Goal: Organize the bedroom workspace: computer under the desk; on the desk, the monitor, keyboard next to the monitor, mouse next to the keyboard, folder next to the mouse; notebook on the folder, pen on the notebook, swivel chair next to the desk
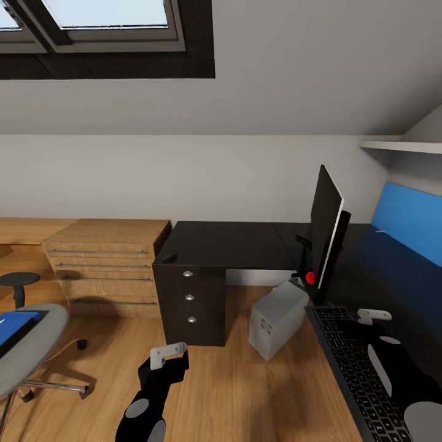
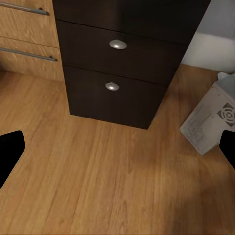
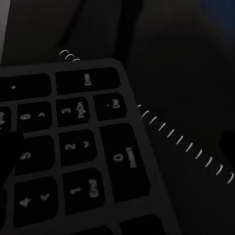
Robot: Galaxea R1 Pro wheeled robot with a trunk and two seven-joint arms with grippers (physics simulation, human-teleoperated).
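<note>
At the far left we saw the grey upholstered swivel chair [image 1: 27,350] on the wood floor, well apart from the glossy black L-shaped desk [image 1: 233,244], with the thick bright blue folder [image 1: 17,324] lying on its seat. Our left gripper [image 1: 169,354] hung released above the floor before the desk's dark drawer unit [image 1: 189,304], its black fingertips [image 2: 10,149] spread wide in the wrist view. A small black oval mouse [image 1: 170,257] sat on the desk's left edge. The light grey tower computer [image 1: 277,319] stood tilted under the desk. The thin black monitor [image 1: 324,228] stood on the desk, the dark slim keyboard [image 1: 359,374] before it. Our right gripper [image 1: 373,317] hovered over the keyboard; it was open, not clenched.
</note>
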